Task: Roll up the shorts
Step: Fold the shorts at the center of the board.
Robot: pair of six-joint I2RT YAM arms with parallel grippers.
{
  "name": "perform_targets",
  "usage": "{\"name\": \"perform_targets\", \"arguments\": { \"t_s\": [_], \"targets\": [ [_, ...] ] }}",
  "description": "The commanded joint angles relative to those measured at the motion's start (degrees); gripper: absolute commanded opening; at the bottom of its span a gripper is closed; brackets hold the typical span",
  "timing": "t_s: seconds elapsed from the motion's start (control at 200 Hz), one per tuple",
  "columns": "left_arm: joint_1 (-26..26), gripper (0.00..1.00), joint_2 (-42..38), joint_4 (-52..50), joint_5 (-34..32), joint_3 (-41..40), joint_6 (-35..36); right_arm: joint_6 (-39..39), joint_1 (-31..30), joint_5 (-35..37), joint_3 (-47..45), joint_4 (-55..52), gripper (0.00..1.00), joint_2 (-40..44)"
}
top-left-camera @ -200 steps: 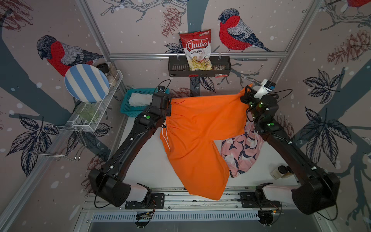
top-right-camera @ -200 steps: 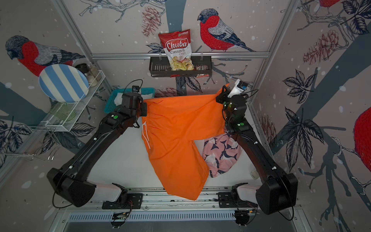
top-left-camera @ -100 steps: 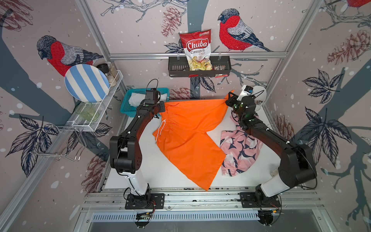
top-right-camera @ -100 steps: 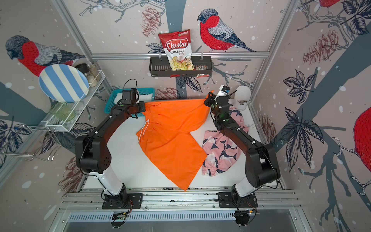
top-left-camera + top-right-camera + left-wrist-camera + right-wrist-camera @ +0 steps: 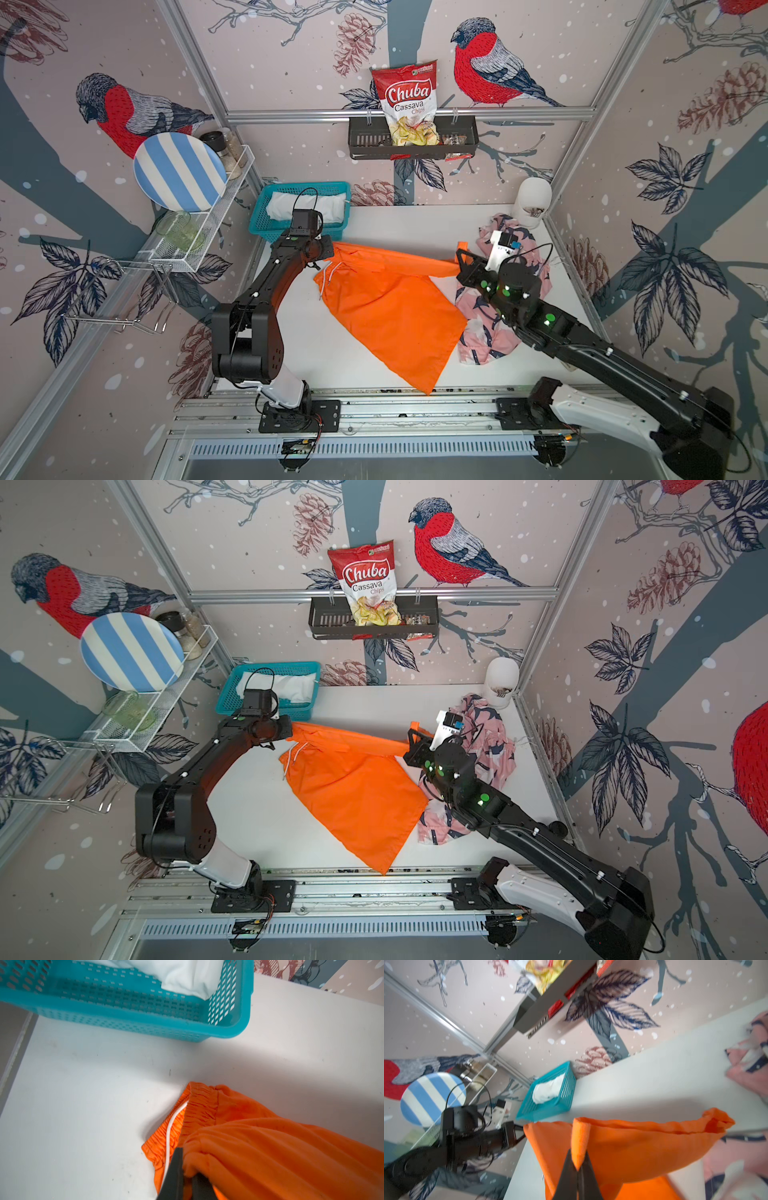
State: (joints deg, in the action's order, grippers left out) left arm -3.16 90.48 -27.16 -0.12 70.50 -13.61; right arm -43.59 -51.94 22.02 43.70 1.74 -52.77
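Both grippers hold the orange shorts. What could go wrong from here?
The right gripper pinches only a small corner of the orange shorts; it may slip free. The right arm sits over the pink patterned shorts and may drag them. The left gripper works close to the teal basket and may bump it.

- Robot laboratory test cell: silver aluminium frame beams [image 5: 291, 117], bird-printed wallpaper panels [image 5: 291, 62].
- Black robot arms [image 5: 268, 289] on a metal base rail [image 5: 415, 409], 6 o'clock.
- Black slotted wall shelf [image 5: 365, 137], 12 o'clock; white wire rack [image 5: 187, 257], 10 o'clock.
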Motion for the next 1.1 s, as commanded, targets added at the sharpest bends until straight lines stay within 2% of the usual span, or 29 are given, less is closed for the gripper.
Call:
{"name": "perform_targets", "arguments": {
  "t_s": [0.0, 0.135, 0.23, 0.305, 0.34, 0.41, 0.52, 0.565, 0.61, 0.67, 0.8, 0.875, 0.985, 1.095],
  "targets": [
    [0.48, 0.00, -3.33, -2.43, -2.10, -2.82, -1.48, -9.86, -8.73, 9.71, -3.59, -8.92, 0.00, 3.74],
    [0.77, 0.00, -7.17, -2.49, -5.57, -8.03, -2.80, -16.06, -19.37, 11.13, -7.02, -10.28, 0.00, 4.54],
    [0.95, 0.00, -7.18, -3.00, -5.89, -9.38, -3.83, -18.55, -24.48, 10.56, -9.34, -9.55, 0.00, 3.36],
    [0.96, 0.10, -7.38, -2.84, -7.02, -10.50, -5.91, -19.31, -26.11, 6.44, -12.14, -6.10, 0.00, 2.16],
    [1.04, 0.20, -8.03, -2.64, -8.05, -11.12, -6.97, -19.57, -26.63, 4.01, -13.34, -4.73, 0.00, 1.62],
    [1.29, 0.49, -10.47, -2.72, -9.72, -11.94, -8.82, -18.74, -27.24, -0.92, -14.77, -3.03, 0.18, 1.14],
    [1.40, 0.64, -15.66, -3.28, -12.52, -11.68, -9.24, -13.15, -28.13, -9.67, -14.61, -1.18, 0.57, 3.56],
    [1.38, 0.64, -17.77, -3.72, -13.30, -11.02, -8.94, -11.27, -27.99, -13.44, -14.21, -0.65, 0.68, 4.61],
    [1.38, 0.64, -19.31, -4.23, -13.34, -9.99, -8.35, -9.54, -27.76, -16.77, -13.76, -0.76, 0.71, 5.58],
    [1.37, 0.65, -20.59, -5.37, -12.64, -8.31, -7.87, -8.38, -27.35, -17.73, -13.23, -2.70, 0.72, 6.81],
    [0.89, 0.61, -20.18, -4.42, -2.40, -7.06, -7.33, -9.62, -23.46, -14.85, -13.20, -6.77, 0.67, 6.65],
    [-1.69, 0.57, -17.21, -3.04, 2.10, -7.61, -8.32, -10.17, -18.64, -16.25, -12.22, -8.54, 0.64, 1.77],
    [-6.98, 0.53, -11.07, 0.79, 7.65, -9.76, -10.33, -8.07, -15.05, -16.74, -8.43, -10.34, 0.62, -8.93],
    [-10.11, 0.52, -4.72, 5.77, 9.63, -12.30, -12.34, -5.99, -12.37, -19.32, -3.91, -10.90, 0.60, -20.53]
  ]
}}
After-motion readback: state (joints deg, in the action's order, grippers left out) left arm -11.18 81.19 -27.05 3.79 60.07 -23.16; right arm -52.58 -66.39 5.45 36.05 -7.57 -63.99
